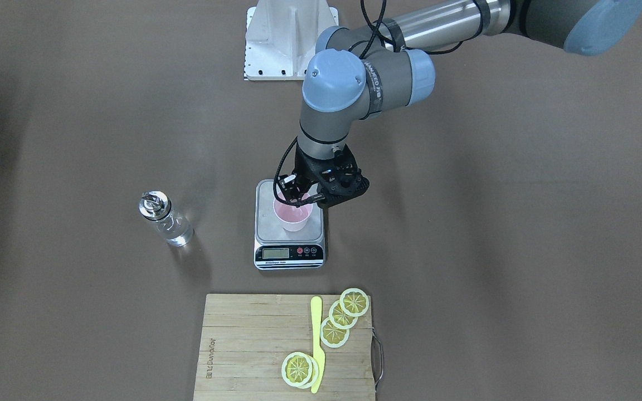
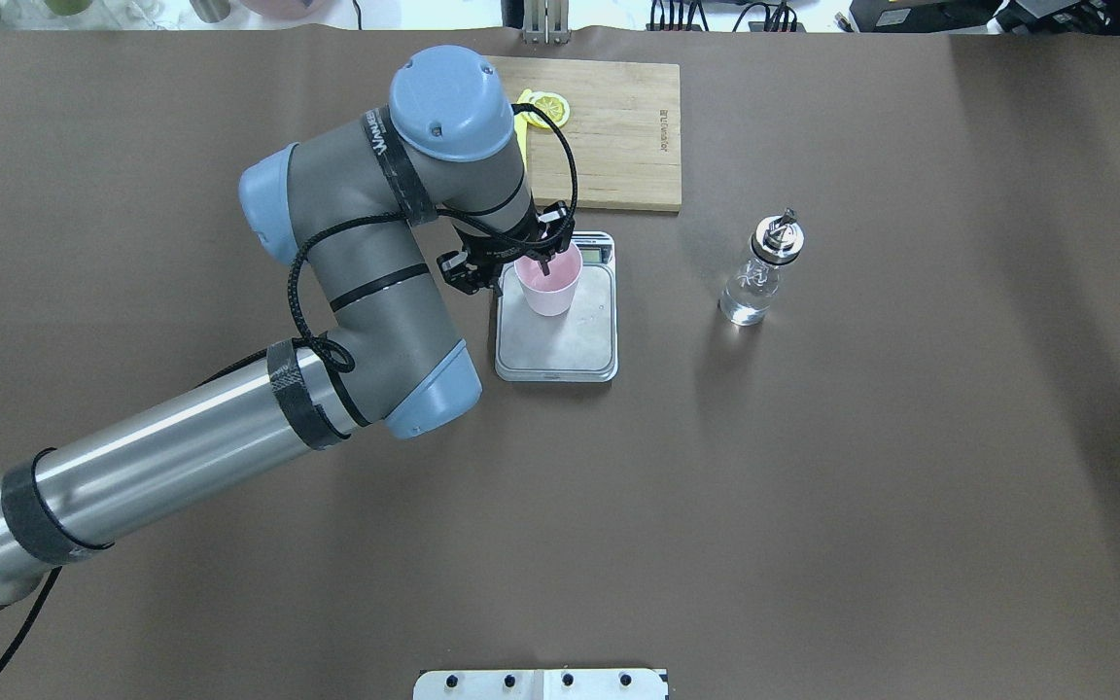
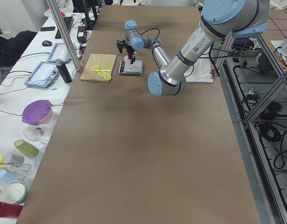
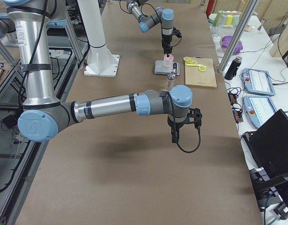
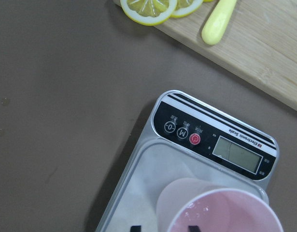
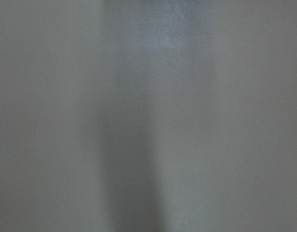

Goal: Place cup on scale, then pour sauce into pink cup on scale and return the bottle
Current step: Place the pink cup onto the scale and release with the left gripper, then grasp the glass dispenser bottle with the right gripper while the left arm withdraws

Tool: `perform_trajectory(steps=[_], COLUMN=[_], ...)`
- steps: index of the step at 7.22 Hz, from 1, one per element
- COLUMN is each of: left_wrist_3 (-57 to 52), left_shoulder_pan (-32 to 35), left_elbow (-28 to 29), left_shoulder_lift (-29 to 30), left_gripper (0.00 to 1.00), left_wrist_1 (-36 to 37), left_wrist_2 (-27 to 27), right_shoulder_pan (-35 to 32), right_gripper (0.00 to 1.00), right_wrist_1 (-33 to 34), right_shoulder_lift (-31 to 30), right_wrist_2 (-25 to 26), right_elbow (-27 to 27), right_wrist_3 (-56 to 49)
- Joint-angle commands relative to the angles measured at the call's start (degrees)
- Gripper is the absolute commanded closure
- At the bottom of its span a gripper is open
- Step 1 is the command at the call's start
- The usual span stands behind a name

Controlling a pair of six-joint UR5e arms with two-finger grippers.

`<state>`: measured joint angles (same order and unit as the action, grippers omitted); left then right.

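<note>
Brown matting covers the whole table (image 2: 813,486). Reading the overhead view from its left, my left arm reaches in and hangs its pincer (image 5: 163,227) over the scale (image 2: 570,345). Its jaws stand apart and straddle the wall of the pink cup (image 2: 548,287), one finger dipped inside the rim and one outside; neither looks pressed to the wall. The cup sits upright on the steel platform, toward its 11 o'clock corner. At the scale's 12 o'clock lies a bamboo board (image 2: 618,126) with lemon slices (image 2: 548,107). At its 3 o'clock, well apart, the bottle (image 2: 754,282) stands upright with clear sauce (image 2: 745,303) inside. My right pincer (image 4: 174,138) hangs over bare table and shows only from the side, so I cannot tell its state. I judge the placing done. Next I should lift the left pincer straight up without catching the rim, then go for the bottle.
</note>
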<state>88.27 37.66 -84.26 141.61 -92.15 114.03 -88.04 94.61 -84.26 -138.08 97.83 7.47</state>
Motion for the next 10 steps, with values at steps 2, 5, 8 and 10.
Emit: perform_trajectory(steps=[2, 5, 8, 10], left_wrist_3=[-15.5, -25.7, -30.8, -31.4], left_shoulder_pan=[8.6, 14.9, 16.4, 16.5], left_elbow=[-20.1, -22.1, -22.0, -21.5], left_shoulder_lift=[-16.5, -21.9, -25.0, -25.6], left_gripper=[0.02, 0.02, 0.02, 0.02], left_wrist_1=[9.5, 10.0, 9.9, 9.8], left_wrist_2=[3.6, 3.7, 3.7, 3.7], right_shoulder_pan=[2.5, 17.1, 34.6, 51.7], right_gripper=[0.00, 0.00, 0.00, 0.00], right_wrist_1=[13.4, 12.1, 1.1, -10.3], right_shoulder_lift=[14.2, 17.3, 10.4, 1.4], right_wrist_2=[1.1, 6.2, 24.3, 45.5], right_elbow=[4.8, 20.4, 34.2, 35.6], right_wrist_3=[1.8, 25.9, 44.6, 49.3])
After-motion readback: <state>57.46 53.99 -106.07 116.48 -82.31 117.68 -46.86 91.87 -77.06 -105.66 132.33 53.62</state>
